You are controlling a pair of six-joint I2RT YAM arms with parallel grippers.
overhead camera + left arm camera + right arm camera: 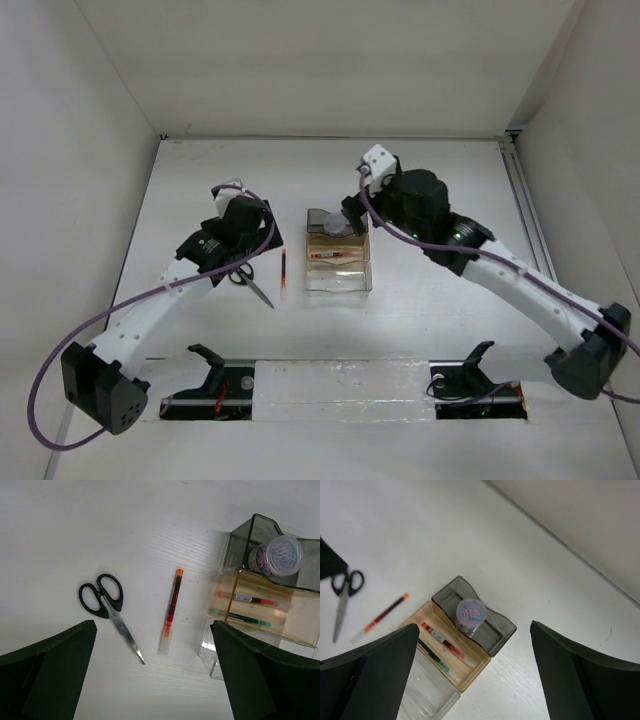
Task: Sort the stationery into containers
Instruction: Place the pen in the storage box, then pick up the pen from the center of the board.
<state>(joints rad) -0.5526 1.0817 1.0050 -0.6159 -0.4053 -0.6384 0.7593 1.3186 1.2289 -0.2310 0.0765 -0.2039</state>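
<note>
Two items lie loose beside the bins [302,610]: scissors [107,612], red pen [171,609]. Left gripper [153,622] and right gripper [474,625] both gape, empty. I'd worry the thin pen skids out of a pinch.

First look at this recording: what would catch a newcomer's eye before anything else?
The three joined bins at the table's centre stand out. A round tub of what look like coloured clips sits in the smoky grey bin, and a red pen and a dark pen lie in the amber bin. To their left, black-handled scissors and a loose red pen lie apart on the white table.
</note>
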